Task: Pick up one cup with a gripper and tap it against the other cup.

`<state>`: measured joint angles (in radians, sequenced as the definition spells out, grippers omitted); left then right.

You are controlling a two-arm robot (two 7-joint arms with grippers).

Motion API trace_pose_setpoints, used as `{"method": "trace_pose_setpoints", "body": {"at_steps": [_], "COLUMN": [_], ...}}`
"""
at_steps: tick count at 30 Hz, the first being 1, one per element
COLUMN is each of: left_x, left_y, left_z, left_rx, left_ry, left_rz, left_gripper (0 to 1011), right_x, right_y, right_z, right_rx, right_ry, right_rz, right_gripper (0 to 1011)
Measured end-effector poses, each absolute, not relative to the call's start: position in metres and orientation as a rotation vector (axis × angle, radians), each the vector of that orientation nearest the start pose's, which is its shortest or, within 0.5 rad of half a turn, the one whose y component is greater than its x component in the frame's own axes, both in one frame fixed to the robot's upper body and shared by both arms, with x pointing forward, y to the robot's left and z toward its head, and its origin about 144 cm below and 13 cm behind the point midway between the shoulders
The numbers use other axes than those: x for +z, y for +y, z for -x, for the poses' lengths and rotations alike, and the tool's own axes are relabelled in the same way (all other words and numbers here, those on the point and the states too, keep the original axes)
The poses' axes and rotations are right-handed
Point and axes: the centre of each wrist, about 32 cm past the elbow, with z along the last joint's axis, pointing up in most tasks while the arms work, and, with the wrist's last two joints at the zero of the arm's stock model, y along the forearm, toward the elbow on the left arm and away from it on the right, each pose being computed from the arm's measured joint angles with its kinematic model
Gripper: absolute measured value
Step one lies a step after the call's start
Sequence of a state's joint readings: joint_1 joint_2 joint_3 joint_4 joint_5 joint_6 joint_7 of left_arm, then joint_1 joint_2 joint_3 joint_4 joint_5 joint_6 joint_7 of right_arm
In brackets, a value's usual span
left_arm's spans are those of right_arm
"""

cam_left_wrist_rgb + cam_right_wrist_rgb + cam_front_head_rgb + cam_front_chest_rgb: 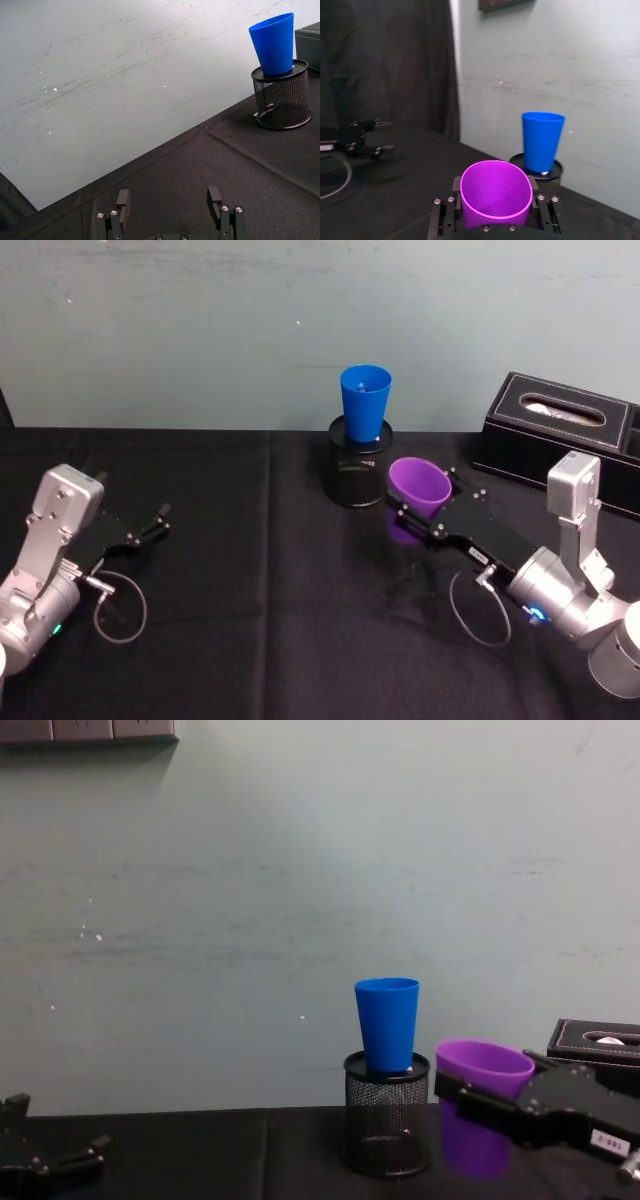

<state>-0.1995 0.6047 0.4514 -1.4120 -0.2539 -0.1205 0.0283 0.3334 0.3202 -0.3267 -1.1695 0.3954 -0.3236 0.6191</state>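
My right gripper [425, 508] is shut on the purple cup [419, 486], holding it by its sides a little above the black cloth, mouth tilted up. In the right wrist view the purple cup [495, 196] sits between the fingers [445, 215]. The blue cup [365, 403] stands upright on top of a black wire-mesh pen holder [360, 465], just left of and behind the purple cup with a small gap between them; the chest view shows the blue cup [388, 1024] beside the purple cup [480, 1105]. My left gripper [160, 518] rests open at the table's left, fingers [122, 200] apart over bare cloth.
A black tissue box [560, 430] stands at the back right, close behind my right arm. The black tablecloth [250, 590] covers the table up to the pale wall. The mesh pen holder [281, 97] lies well to the right of the left gripper.
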Motion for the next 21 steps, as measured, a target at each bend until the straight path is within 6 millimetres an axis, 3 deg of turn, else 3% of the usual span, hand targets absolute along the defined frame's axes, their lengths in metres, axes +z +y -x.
{"method": "trace_pose_setpoints", "body": {"at_steps": [10, 21], "left_x": [1.140, 1.140], "left_y": [0.310, 0.310], "left_z": [-0.489, -0.489], "left_rx": [1.248, 1.248], "left_ry": [-0.285, -0.285], "left_rz": [-0.305, -0.305], "left_gripper": [1011, 1011], "right_x": [1.131, 1.124], "right_y": [-0.274, -0.280], "right_z": [-0.546, -0.547], "right_rx": [-0.651, -0.651], "right_ry": [-0.128, -0.114], "right_rz": [-0.024, -0.010], "right_gripper": [734, 734]}}
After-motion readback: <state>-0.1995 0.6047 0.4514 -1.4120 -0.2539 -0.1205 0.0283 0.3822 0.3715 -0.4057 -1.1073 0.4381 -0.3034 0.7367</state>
